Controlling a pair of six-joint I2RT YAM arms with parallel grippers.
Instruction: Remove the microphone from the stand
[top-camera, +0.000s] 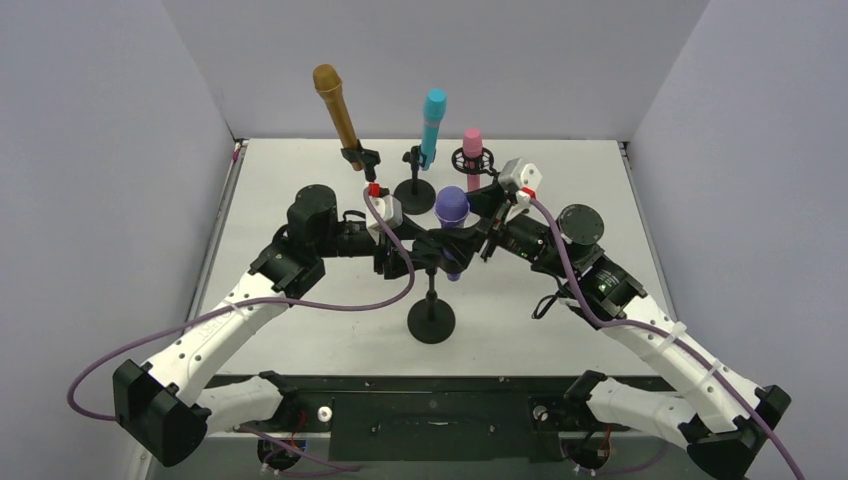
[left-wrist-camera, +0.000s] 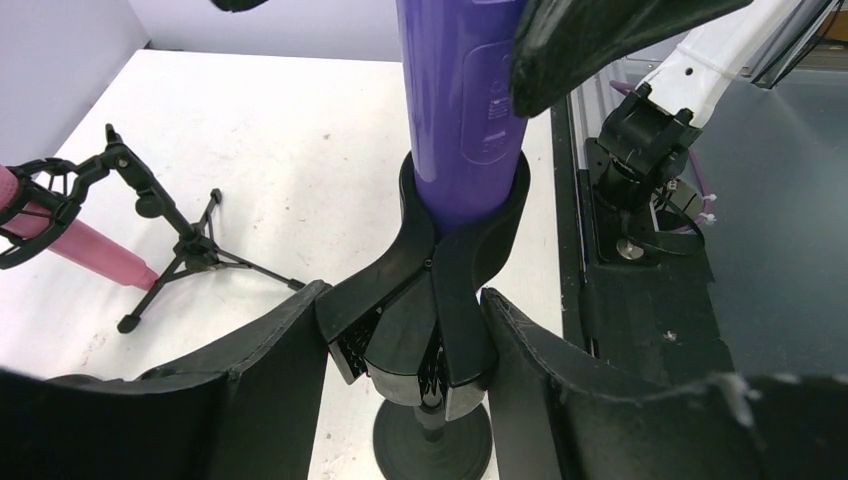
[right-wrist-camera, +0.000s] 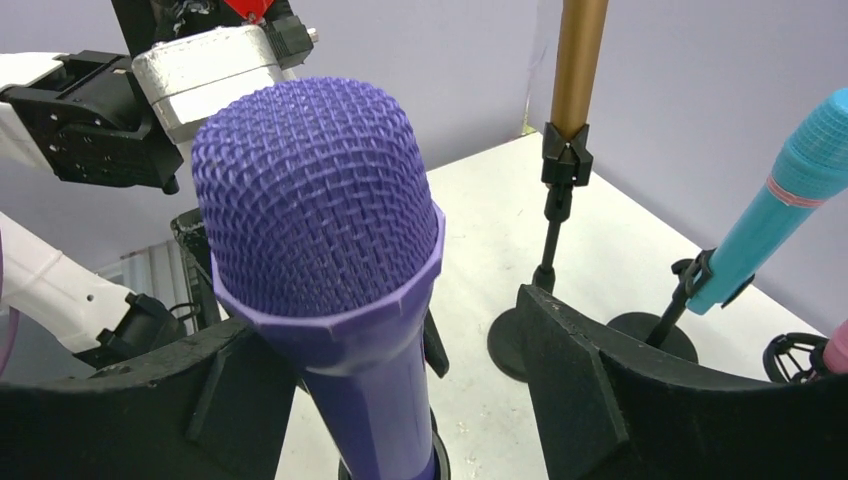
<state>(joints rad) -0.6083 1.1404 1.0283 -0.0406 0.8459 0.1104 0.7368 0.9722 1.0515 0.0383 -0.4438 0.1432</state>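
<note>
Purple microphone (right-wrist-camera: 310, 190) between parted fingers (right-wrist-camera: 600, 400) of right claw (right-wrist-camera: 385, 330); left claw (left-wrist-camera: 403, 300) seemingly tight on stand clip (left-wrist-camera: 400, 350).

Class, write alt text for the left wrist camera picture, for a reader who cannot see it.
A purple microphone stands upright in a black stand clip, with the left gripper closed on the clip's two sides. Behind on the white table, a pink microphone sits tilted in a small tripod mount.

Purple microphone (right-wrist-camera: 315, 250) upright in black stand (left-wrist-camera: 430, 300) clip, seemingly fully seated.
</note>
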